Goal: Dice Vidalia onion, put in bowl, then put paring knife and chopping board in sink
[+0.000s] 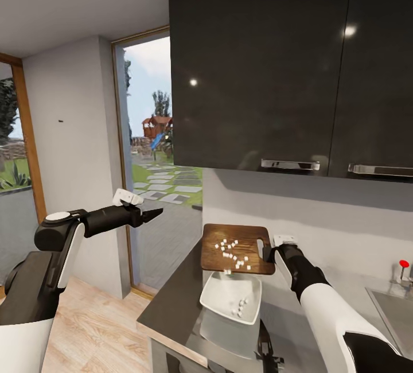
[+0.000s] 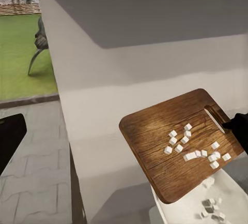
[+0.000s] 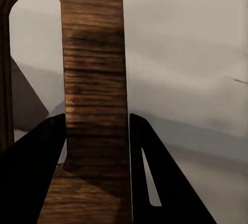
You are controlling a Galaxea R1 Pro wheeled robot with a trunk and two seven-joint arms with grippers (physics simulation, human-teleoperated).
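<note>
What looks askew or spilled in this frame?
The chopping board is lifted and tilted over the bowl, held by the right tool at its handle end. Dice slide off; no spill visible on the countertop.

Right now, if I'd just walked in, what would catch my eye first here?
Probably the chopping board, lifted and tilted by the right gripper clamped on its handle end, with white diced onion sliding toward the white bowl on the grey countertop just below. A few cubes already lie in the bowl. Off to the left, the left gripper hangs in the air before a tall window.
</note>
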